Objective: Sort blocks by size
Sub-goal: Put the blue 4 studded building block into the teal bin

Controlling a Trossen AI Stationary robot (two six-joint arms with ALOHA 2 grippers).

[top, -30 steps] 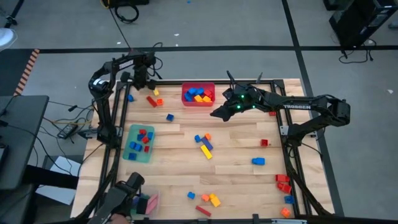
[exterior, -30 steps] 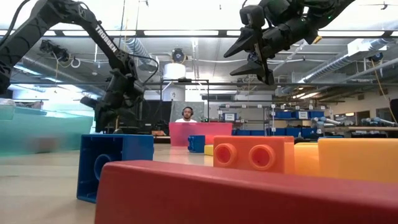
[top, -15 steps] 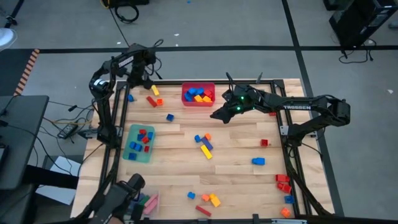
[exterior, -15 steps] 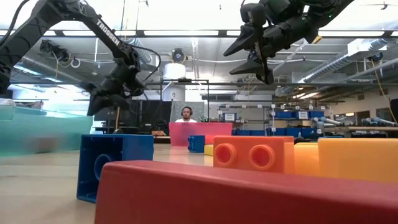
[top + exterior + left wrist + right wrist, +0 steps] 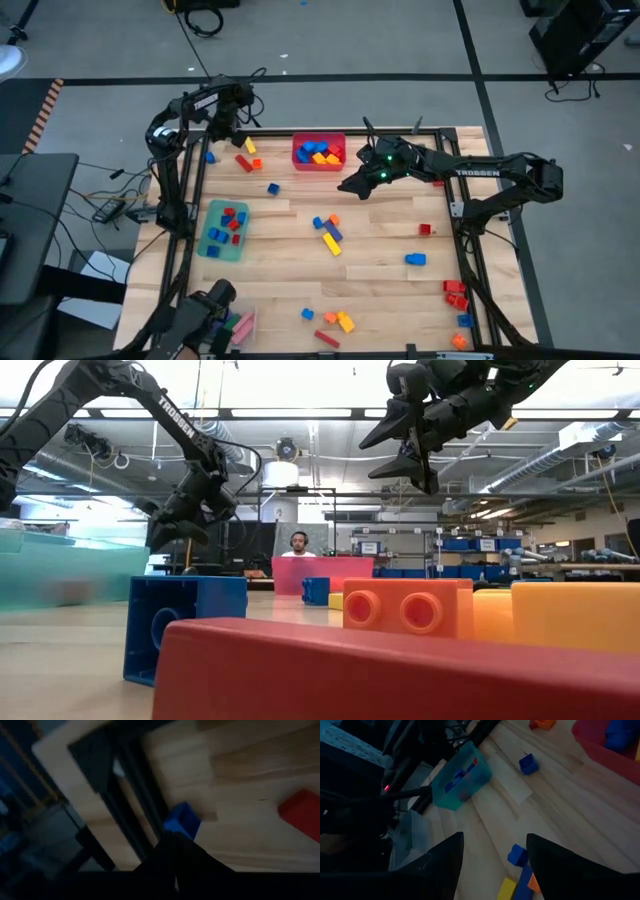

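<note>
Blocks lie scattered over the wooden table (image 5: 380, 215): a blue block (image 5: 209, 157), a red one (image 5: 243, 162) and a yellow one (image 5: 250, 147) at the far left, and a mixed cluster (image 5: 328, 232) in the middle. My left gripper (image 5: 220, 135) hangs shut over the far left corner. Its tips (image 5: 175, 865) stand above the blue block (image 5: 182, 820) with nothing between them. My right gripper (image 5: 345, 185) hovers open, high over the table near the red bin (image 5: 319, 153). Its fingers (image 5: 445, 865) point toward the middle cluster (image 5: 520, 870).
The red bin at the far edge holds blue, yellow and orange blocks. A green bin (image 5: 224, 229) with red and blue blocks stands at the left. A clear bin (image 5: 238, 325) sits at the near left corner. More blocks lie at the near edge (image 5: 335, 322) and the near right corner (image 5: 457, 295).
My left gripper, staying shut, has risen a little over the far left corner and turned about its wrist, tipping its fingers.
</note>
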